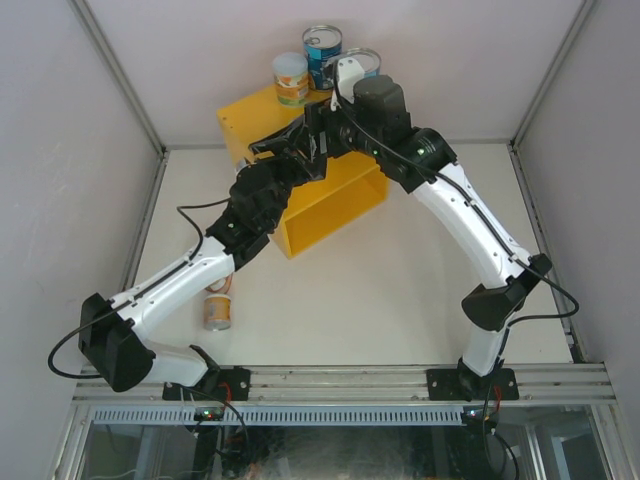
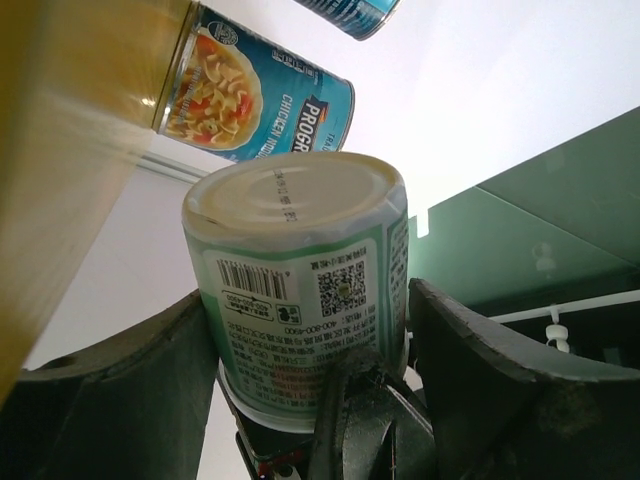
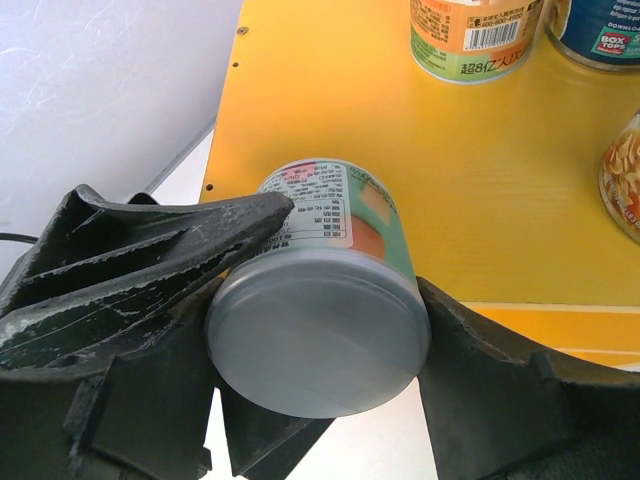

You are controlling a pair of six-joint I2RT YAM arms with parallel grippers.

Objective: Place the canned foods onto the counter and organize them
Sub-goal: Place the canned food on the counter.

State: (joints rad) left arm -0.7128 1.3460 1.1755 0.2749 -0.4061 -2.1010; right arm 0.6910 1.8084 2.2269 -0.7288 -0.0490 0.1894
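On counter [image 1: 247, 118]: three cans [image 1: 291, 78]. Above it, right gripper [image 3: 355, 245] jaws clamp green-labelled can [image 3: 315, 345]; left gripper [image 2: 310, 340] hold unclear. One stray can [image 1: 217, 310] not yet placed.

A small can [image 1: 291, 80] stands left of a tall can [image 1: 322, 50] on the counter [image 1: 245, 122], a sideways can [image 3: 325, 300] above it, a loose can [image 1: 217, 311] on the table [image 1: 350, 300] front-left.

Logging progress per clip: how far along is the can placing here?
Done: a pale-lidded can and two blue cans stand on the yellow counter. In hand: a second small can, between the left gripper and right gripper over the counter's top. Remaining: one can on the table.
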